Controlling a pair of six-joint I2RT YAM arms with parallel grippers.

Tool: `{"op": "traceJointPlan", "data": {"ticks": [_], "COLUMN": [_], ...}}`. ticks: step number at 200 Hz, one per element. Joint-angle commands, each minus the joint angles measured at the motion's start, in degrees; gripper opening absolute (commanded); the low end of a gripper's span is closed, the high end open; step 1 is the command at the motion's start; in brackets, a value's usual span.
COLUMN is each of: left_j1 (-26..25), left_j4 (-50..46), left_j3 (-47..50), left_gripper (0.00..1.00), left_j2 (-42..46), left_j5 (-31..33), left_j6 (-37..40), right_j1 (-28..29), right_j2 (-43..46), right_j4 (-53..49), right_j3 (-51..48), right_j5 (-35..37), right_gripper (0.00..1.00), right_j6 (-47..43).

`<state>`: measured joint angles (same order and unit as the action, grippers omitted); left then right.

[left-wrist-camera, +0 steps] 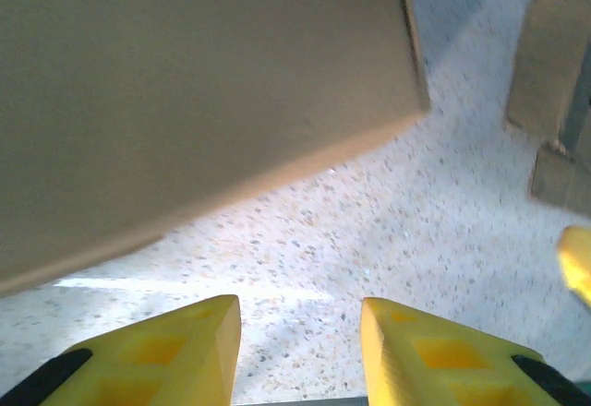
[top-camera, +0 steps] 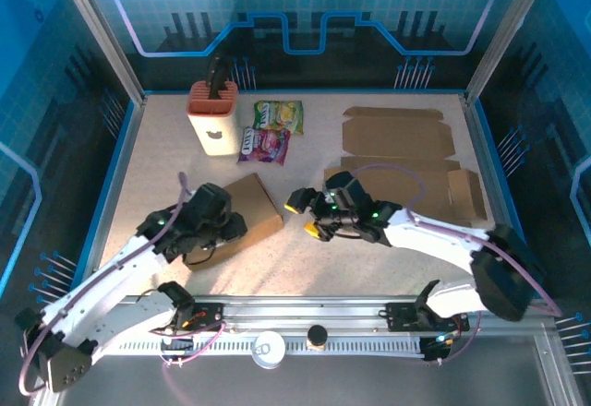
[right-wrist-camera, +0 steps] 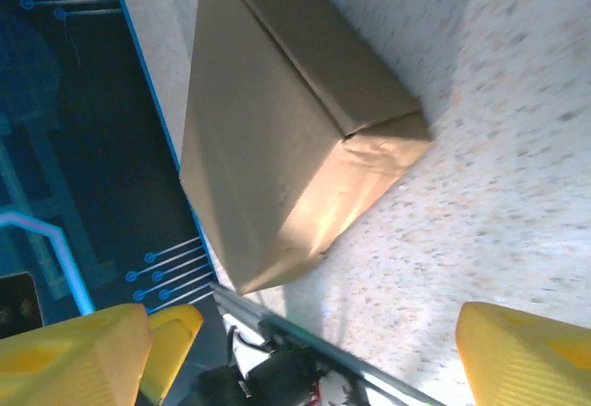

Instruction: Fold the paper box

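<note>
Here, your left end effector point(left-wrist-camera: 300, 332) stood partly open and empty, the paper box point(top-camera: 257, 205) just ahead of it, while your right end effector point(top-camera: 305, 216) gaped wide, facing the same box.

The paper box point(top-camera: 254, 205) is set on the table point(top-camera: 305, 268), left of centre. The left gripper point(left-wrist-camera: 297, 341) is positioned just before the box, at its near-left side, and the right gripper point(top-camera: 305, 217) is placed just to the box's right. An upright holder point(top-camera: 213, 122) is stood at the back left. To its right the rear packet point(top-camera: 279, 115) is laid, with the front packet point(top-camera: 264, 145) just before it. At the right, the rear blank point(top-camera: 397, 131) is laid flat at the back and the near blank point(top-camera: 420, 189) before it.
</note>
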<state>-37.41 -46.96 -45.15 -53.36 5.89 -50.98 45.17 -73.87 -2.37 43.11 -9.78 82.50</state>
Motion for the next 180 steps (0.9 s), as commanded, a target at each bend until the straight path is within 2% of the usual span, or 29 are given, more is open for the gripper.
{"op": "traceJointPlan", "data": {"ticks": [1, 18, 40, 63, 82, 98, 125, 157, 180], "left_j1": [-2.91, -4.26, -5.39, -5.37, -4.85, -2.45, 4.85, 13.14, 13.53], "left_j4": [5.82, 12.39, 22.87, 25.92, 26.88, 27.96, 29.47, 27.09, 26.12], "left_j3": [2.25, 4.60, 6.32, 4.92, 4.85, 5.84, 7.83, 7.53, 6.91], "left_gripper": [0.40, 0.41, 0.42, 0.39, 0.38, 0.37, 0.36, 0.36, 0.38], "left_j2": [-5.78, -9.30, -14.69, -22.09, -25.84, -27.34, -27.85, -25.88, -21.96], "left_j5": [-1.16, -1.68, -5.12, -5.60, -3.13, -2.24, -3.26, -3.58, -5.73], "left_j6": [-1.46, -3.67, -4.99, -4.63, -4.26, -3.51, -0.10, 4.79, 4.13], "right_j1": [-1.08, -1.85, -2.90, -6.40, -12.08, -18.57, -29.80, -37.69, -42.26], "right_j2": [5.58, 8.47, 10.66, 12.97, 16.41, 17.77, 15.11, 6.59, -1.31], "right_j4": [-12.47, -11.27, -11.31, -16.67, -19.90, -21.83, -22.58, -21.01, -18.74], "right_j3": [-0.27, -2.27, -3.72, -2.95, -3.75, -4.48, -3.84, -1.25, 0.58], "right_j5": [4.87, 4.33, 4.02, 3.80, 3.81, 2.52, -3.56, -5.37, -8.48], "right_gripper": [0.81, 0.74, 0.73, 0.72, 0.72, 0.72, 0.72, 0.73, 0.72], "right_j6": [-10.48, -11.22, -12.06, -15.30, -19.16, -23.23, -28.79, -34.16, -35.54]}}
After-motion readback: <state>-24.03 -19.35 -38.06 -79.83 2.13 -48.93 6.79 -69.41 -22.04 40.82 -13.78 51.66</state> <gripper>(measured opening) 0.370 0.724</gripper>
